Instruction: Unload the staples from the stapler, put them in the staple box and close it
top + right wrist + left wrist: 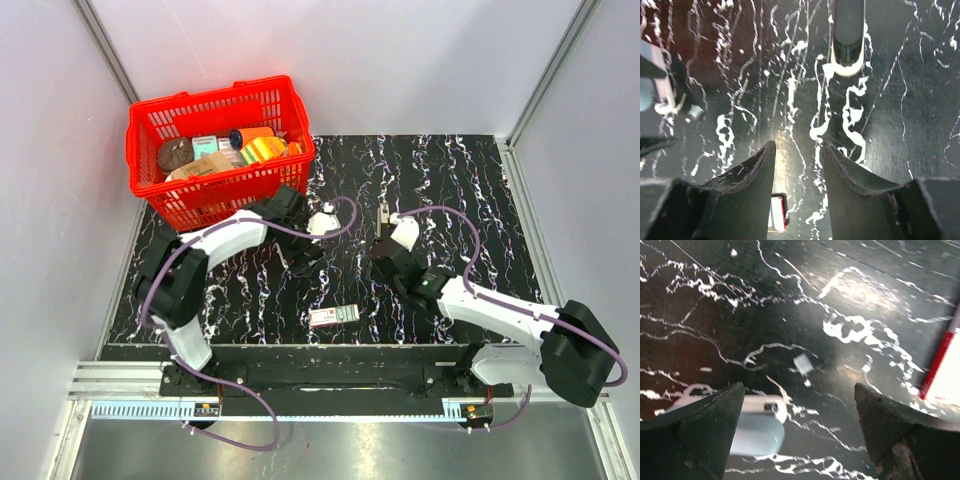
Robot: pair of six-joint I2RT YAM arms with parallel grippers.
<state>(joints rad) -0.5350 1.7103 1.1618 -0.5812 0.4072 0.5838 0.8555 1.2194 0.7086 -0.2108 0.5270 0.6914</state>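
The stapler (757,422), pale blue with a white end, lies on the black marbled table right beside my left gripper's left finger (700,430); it also shows at the left edge of the right wrist view (651,75). My left gripper (799,390) (305,258) is wide open and empty, low over the table. My right gripper (798,147) (382,262) is open and empty. A slim black piece with a white rim (848,35) (383,212) lies ahead of it; I cannot tell whether it belongs to the stapler. A small pale scrap (802,363) lies beyond the stapler.
A flat white-and-red box (333,316) lies near the table's front edge; it also shows in the left wrist view (945,365) and the right wrist view (777,220). A red basket (150,120) with several items stands at the back left.
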